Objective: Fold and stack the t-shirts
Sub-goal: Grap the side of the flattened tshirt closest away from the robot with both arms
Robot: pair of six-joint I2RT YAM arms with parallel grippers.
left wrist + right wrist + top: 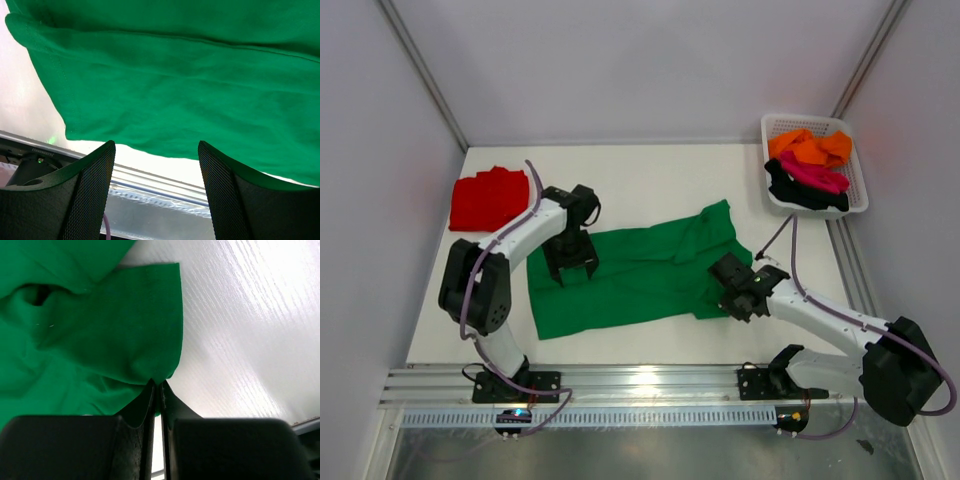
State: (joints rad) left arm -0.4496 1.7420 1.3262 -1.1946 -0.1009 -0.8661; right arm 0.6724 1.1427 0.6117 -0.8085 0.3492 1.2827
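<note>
A bright green t-shirt (640,275) lies spread out and creased across the middle of the table. My left gripper (570,268) hovers open over its left part; in the left wrist view the green t-shirt (190,90) fills the frame above my spread fingers (92,195), with nothing between them. My right gripper (725,290) is shut on the green t-shirt's right sleeve edge (145,350), the cloth pinched at the fingertips (158,384). A folded red t-shirt (488,198) lies at the far left. Orange (810,148), magenta (815,175) and black (800,192) t-shirts lie in the basket.
A white mesh basket (856,180) stands at the back right. A metal rail (640,385) runs along the near table edge by the arm bases. Walls close the table at the back and on both sides.
</note>
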